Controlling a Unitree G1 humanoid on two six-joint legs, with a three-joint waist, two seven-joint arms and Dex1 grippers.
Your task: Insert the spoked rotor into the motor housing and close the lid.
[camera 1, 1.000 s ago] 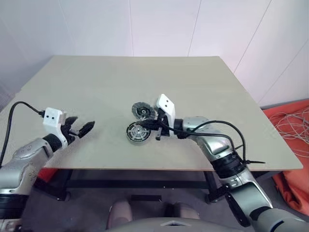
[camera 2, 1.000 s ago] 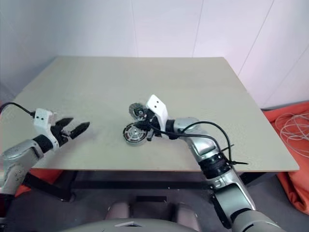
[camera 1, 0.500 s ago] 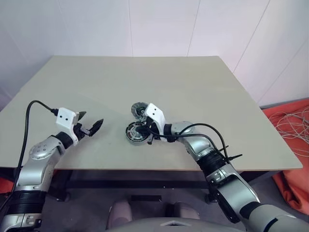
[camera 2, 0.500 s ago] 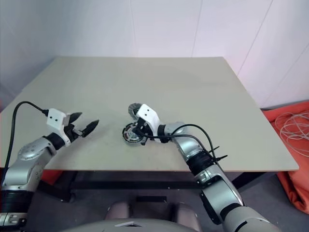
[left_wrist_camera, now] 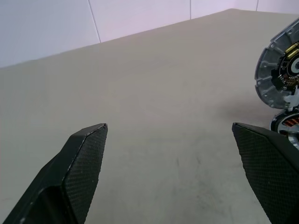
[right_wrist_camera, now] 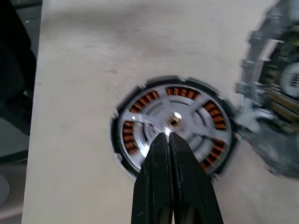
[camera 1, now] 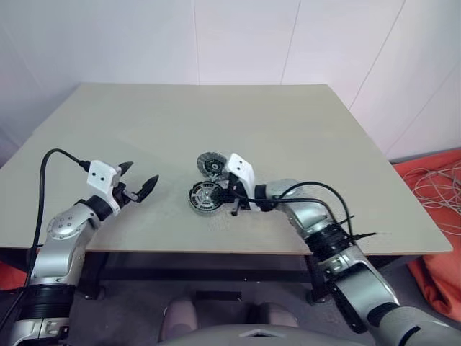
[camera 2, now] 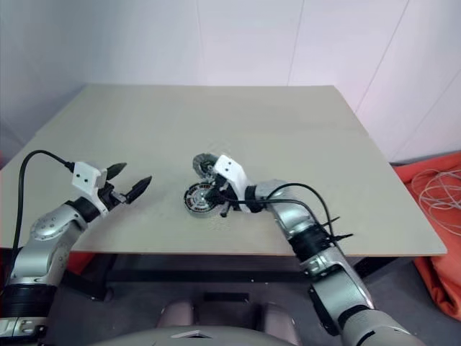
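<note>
We keep our left pincer [camera 1: 137, 186] spread wide over the bare table [camera 1: 302, 130], free to help later. Near the table's middle, the spoked rotor [right_wrist_camera: 174, 125] already sits in the motor housing [camera 1: 204, 196]. The right pincer [right_wrist_camera: 169, 140], pressed together, points at the hub, probably to seat it. The lid [camera 1: 212, 165] waits just behind.

The right end effector [right_wrist_camera: 168, 138] has apparently dipped toward the spoked rotor [right_wrist_camera: 174, 127].
</note>
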